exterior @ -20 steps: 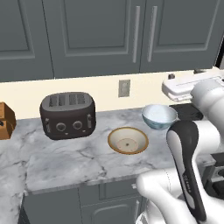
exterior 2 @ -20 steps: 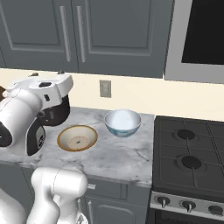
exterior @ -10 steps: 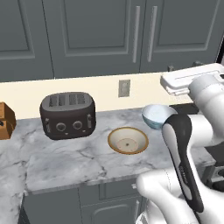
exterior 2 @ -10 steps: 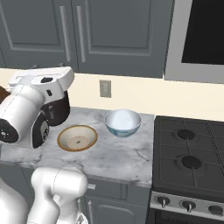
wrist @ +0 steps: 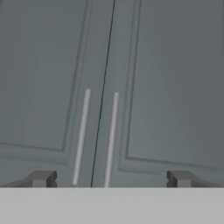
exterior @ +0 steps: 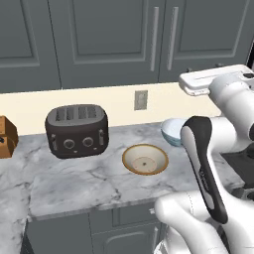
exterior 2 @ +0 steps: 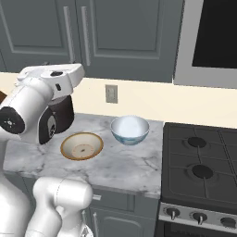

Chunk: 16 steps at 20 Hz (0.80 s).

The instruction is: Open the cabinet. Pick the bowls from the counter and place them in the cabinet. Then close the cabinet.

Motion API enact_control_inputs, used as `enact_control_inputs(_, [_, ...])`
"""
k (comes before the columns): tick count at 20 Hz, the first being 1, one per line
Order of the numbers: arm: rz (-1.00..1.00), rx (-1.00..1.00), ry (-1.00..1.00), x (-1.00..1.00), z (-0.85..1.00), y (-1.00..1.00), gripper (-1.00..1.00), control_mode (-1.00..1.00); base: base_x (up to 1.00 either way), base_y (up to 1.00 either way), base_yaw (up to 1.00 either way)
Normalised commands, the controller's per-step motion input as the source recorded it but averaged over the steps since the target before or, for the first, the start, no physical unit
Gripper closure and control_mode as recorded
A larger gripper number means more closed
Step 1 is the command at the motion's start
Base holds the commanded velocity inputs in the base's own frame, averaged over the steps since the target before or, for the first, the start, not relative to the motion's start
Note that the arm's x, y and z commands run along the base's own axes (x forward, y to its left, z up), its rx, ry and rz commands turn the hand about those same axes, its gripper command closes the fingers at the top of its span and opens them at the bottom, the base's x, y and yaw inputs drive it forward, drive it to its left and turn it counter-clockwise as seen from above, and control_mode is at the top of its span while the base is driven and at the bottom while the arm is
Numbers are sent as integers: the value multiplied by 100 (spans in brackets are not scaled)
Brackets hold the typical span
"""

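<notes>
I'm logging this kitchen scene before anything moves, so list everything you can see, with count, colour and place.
cabinet: one, dark grey, on the wall above the counter, both doors shut
handles: two, silver, vertical, either side of the door seam
counter: one, white-grey marble
cream bowl: one, tan rim, mid-counter
white bowl: one, bluish, beside the stove
toaster: one, black, left of the bowls
wall outlet: one, grey, on cream backsplash
stove: one, black, right of counter
gripper: one, dark tips, open, facing the cabinet doors

Two bowls (exterior: 145,159) (exterior 2: 130,130) sit side by side on the counter (exterior: 74,178), right of a toaster (exterior: 77,130), beneath the closed cabinet (exterior: 149,37).
</notes>
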Motion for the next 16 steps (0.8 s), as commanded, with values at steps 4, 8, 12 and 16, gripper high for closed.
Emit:
enact_control_inputs(4, [0,7,10,15,0,0,-100,-100,0,0,0])
enact_control_inputs(8, [0,7,7,16,0,0,-100,-100,0,0,0])
enact_control_inputs(12, [0,3,4,18,0,0,-100,-100,0,0,0])
enact_control_inputs(16, [0,0,0,29,-3,0,-100,-100,0,0,0])
